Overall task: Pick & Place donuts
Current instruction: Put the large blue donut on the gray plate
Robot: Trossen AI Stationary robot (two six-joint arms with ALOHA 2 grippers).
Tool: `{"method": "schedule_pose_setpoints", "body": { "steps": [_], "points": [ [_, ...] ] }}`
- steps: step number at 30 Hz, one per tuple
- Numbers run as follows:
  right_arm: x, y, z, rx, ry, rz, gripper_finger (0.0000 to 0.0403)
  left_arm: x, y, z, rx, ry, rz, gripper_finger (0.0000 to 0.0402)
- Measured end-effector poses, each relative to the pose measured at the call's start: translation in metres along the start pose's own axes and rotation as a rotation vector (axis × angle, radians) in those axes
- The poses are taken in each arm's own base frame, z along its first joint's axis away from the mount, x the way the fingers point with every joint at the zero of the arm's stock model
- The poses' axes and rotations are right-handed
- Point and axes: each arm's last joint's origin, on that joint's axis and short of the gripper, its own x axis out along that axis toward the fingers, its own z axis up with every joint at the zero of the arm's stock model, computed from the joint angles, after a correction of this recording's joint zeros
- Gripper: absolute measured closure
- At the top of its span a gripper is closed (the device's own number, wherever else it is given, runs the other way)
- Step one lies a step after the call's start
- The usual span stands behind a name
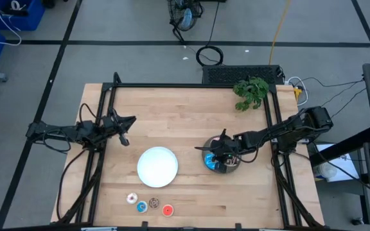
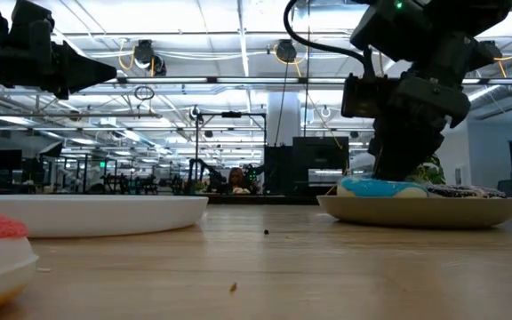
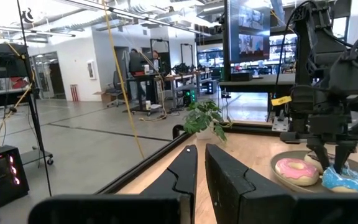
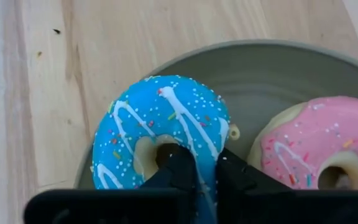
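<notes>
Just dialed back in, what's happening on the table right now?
The right gripper is down in the grey plate, its fingers pinching the rim of the blue donut, one finger in the hole. The pink donut lies next to it on the same plate. The left gripper waits, shut and empty, above the table's left side. The white plate holds nothing, and four mini donuts sit near the front edge.

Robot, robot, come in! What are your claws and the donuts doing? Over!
Right gripper pinching the blue-iced ring donut on the round grey plate. Left gripper shut, empty, waiting above the table's left side. Pink-iced donut close beside.
</notes>
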Motion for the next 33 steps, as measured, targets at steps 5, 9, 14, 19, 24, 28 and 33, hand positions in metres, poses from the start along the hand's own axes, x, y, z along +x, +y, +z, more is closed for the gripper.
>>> {"method": "schedule_pose_setpoints", "body": {
  "steps": [5,9,14,19,24,28,33],
  "points": [
    [0.000,0.000,0.001,-0.002,-0.006,0.008,0.0340,0.000,0.000,0.000,0.000,0.000,0.000,0.0364],
    [0.000,0.000,-0.001,0.025,0.010,0.002,0.0304,0.000,0.000,0.000,0.000,0.000,0.000,0.0364],
    [0.000,0.000,0.000,0.028,0.021,0.027,0.0255,0.000,0.000,0.000,0.000,0.001,0.000,0.0364],
    [-0.001,0.000,0.003,0.041,0.014,0.027,0.0215,0.000,0.000,0.000,0.000,0.000,0.000,0.0364],
    [-0.003,0.000,0.007,0.058,0.023,0.019,0.0193,0.000,0.000,0.000,0.001,0.001,0.000,0.0364],
    [-0.006,-0.002,0.011,0.067,0.048,0.000,0.0186,0.000,0.000,0.000,0.001,0.001,0.000,0.0364],
    [-0.010,-0.001,0.017,0.061,0.046,-0.003,0.0188,0.000,0.000,0.000,0.001,0.001,0.000,0.0364]
  ]
}}
